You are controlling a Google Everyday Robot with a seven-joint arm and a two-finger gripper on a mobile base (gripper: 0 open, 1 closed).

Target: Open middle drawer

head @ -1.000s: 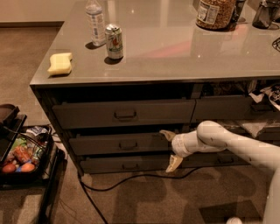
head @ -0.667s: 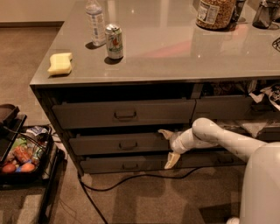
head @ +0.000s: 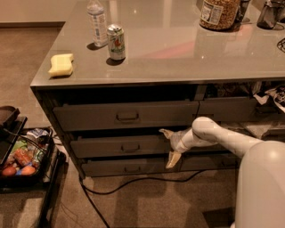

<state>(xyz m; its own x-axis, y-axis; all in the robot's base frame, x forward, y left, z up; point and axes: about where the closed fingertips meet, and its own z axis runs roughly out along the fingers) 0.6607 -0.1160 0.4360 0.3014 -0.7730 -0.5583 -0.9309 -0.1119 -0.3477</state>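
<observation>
The middle drawer [head: 111, 147] is the mid-height grey-brown front with a small metal pull [head: 130, 147]. It sits between the taller top drawer [head: 89, 116] and the slim bottom drawer [head: 107, 168], and stands out a little from the cabinet. My gripper [head: 169, 146] is at the right end of the middle drawer front, well to the right of the pull. It is open, with the upper finger [head: 165, 132] at the drawer's top edge and the lower finger [head: 173, 159] at its bottom edge. My white arm [head: 222, 140] reaches in from the right.
On the counter [head: 178, 53] stand a soda can [head: 116, 42], a water bottle [head: 97, 22], a yellow sponge [head: 61, 65] and a jar [head: 218, 13]. A black cart with food [head: 22, 156] stands at the left. A black cable [head: 133, 181] lies on the carpet. More drawers [head: 227, 109] are at the right.
My gripper and arm have shifted slightly left and down along the middle drawer front. The fingers stay spread. The drawer has not visibly moved.
</observation>
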